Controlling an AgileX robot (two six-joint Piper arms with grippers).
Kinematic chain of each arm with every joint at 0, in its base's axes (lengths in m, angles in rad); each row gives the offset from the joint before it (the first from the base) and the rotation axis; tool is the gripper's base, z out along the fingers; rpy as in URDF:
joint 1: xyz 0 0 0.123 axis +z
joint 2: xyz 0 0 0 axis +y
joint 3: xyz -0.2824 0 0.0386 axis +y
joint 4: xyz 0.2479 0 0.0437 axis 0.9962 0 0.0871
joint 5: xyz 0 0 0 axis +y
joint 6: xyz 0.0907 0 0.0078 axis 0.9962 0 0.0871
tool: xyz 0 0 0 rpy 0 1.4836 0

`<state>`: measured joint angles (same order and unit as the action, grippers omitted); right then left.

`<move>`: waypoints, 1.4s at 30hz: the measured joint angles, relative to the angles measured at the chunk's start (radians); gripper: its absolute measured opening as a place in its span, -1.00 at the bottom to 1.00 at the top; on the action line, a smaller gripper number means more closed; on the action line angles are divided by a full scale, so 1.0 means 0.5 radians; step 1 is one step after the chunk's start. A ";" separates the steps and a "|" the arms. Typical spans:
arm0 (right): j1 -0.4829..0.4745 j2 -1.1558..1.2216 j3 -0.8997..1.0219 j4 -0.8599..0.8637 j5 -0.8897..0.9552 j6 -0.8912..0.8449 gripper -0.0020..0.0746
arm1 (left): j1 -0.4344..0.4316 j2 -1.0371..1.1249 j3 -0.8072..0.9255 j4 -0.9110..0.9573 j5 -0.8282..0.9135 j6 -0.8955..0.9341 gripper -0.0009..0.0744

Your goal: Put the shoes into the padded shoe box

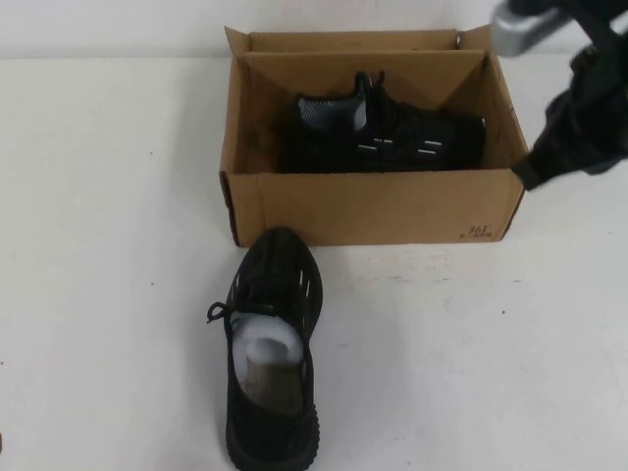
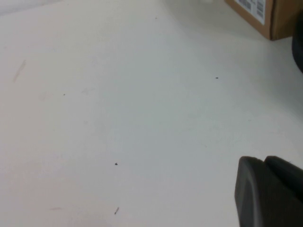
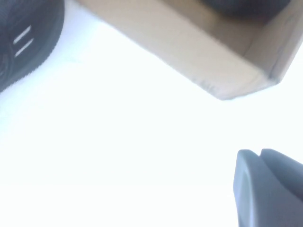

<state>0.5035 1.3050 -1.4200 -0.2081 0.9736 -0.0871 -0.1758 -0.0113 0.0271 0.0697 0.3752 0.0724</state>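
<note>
One shoe (image 1: 388, 132) is lying inside the box (image 1: 373, 206); the other shoe (image 1: 270, 343) is sitting on the bench (image 1: 98, 245) just before it, lengthwise toward the box. The right tool (image 1: 579, 108) is hovering beside the box, probably nearer; the left tool (image 2: 270, 191) is hanging over bare bench. Neither grip can be told.

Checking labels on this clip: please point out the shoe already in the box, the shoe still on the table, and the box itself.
shoe in the box (image 1: 392, 137), high view, on its upper.
shoe on the table (image 1: 280, 285), high view, on its toe area.
padded shoe box (image 1: 373, 208), high view, on its front wall.
</note>
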 joint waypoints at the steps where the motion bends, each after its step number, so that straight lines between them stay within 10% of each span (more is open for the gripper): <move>1: -0.004 -0.066 0.116 -0.026 -0.123 0.000 -0.96 | 0.000 0.000 0.000 0.000 0.000 0.000 -0.99; 20: -0.972 -1.739 2.543 0.223 -2.304 0.037 -0.96 | 0.000 0.000 0.000 0.000 0.000 0.000 -0.99; 42: -1.015 -2.684 2.895 0.236 -1.873 0.080 -0.96 | 0.000 -0.001 0.000 0.000 0.005 0.000 -0.99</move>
<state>-0.0039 -0.0372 0.0276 -0.0902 0.0372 -0.0471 -0.1758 -0.0120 0.0271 0.0697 0.3777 0.0724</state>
